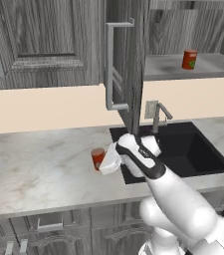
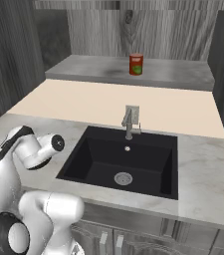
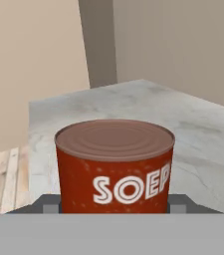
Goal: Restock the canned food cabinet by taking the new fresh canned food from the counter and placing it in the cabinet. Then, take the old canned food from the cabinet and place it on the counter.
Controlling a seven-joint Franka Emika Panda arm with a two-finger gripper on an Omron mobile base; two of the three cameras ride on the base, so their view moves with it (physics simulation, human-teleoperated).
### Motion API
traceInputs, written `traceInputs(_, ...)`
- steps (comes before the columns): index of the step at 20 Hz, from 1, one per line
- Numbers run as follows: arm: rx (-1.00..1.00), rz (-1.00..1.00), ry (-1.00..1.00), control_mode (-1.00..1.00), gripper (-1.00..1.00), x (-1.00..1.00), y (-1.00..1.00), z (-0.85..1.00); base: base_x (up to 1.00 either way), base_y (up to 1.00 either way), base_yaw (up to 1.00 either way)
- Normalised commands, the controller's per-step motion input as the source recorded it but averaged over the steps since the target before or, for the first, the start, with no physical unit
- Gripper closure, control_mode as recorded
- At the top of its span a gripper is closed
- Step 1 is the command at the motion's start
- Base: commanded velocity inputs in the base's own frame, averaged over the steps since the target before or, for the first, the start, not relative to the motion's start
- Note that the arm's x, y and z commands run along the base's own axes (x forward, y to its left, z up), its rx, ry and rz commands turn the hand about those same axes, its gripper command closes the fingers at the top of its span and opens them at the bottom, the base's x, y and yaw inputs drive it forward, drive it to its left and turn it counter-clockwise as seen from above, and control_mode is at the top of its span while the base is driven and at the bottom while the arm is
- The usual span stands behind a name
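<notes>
Gripper (image 3: 114, 204): closed on the soup can (image 3: 114, 167), fingers at both sides.
Second can (image 1: 189, 59): upper right, upright on cabinet shelf (image 1: 213, 67).
Counter (image 1: 39, 169): frame centre, under the held can.

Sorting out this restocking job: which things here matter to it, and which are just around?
Job: soup can between the hand's fingers on the counter; second red can on the open cabinet's shelf.
Around: black sink, faucet.

Counter can (image 1: 98, 158) half hidden behind tool (image 1: 105, 162); shelf can (image 1: 189, 59) label too small to read.
</notes>
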Motion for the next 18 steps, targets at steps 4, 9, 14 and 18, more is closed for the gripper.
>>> traceInputs(4,-0.01,0.00,0.00,-1.00,1.00,0.58,0.09,-0.60,0.00,0.00,0.00)
traceInputs(9,-0.02,0.00,0.00,-1.00,-1.00,0.47,0.12,-0.52,0.00,0.00,0.00)
traceInputs(14,0.00,0.00,0.00,-1.00,-1.00,0.20,0.00,-0.02,0.00,0.00,0.00)
traceInputs(18,0.00,0.00,0.00,-1.00,-1.00,0.01,0.00,0.16,0.00,0.00,0.00)
